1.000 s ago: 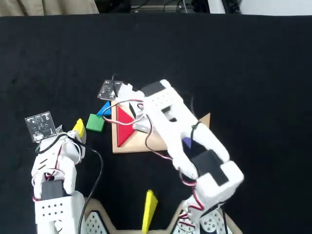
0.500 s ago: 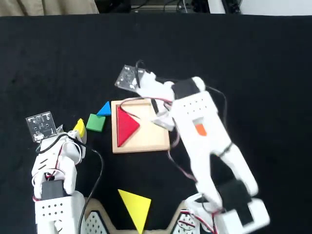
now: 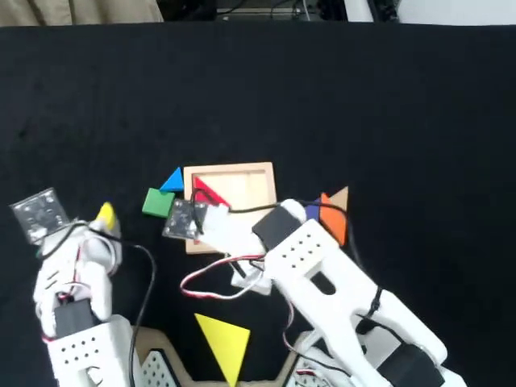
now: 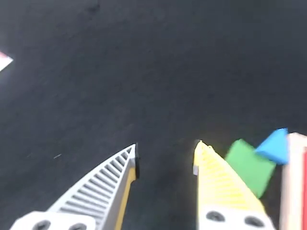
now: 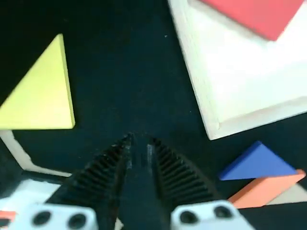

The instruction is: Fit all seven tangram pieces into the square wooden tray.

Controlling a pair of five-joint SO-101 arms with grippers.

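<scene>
High view: black table (image 3: 403,105), beige curtain (image 3: 81,10)

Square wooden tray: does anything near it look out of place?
No: beside the square wooden tray, a dark blue triangular piece lies next to an orange piece, flat on the black cloth.

A triangle (image 3: 208,193) lies in the tray (image 3: 234,168). Left of the tray sits a square (image 3: 157,201), with a small triangle (image 3: 172,181) just behind it. A big triangle (image 3: 224,340) lies nearer, and more pieces (image 3: 332,219) lie right of the tray.
</scene>
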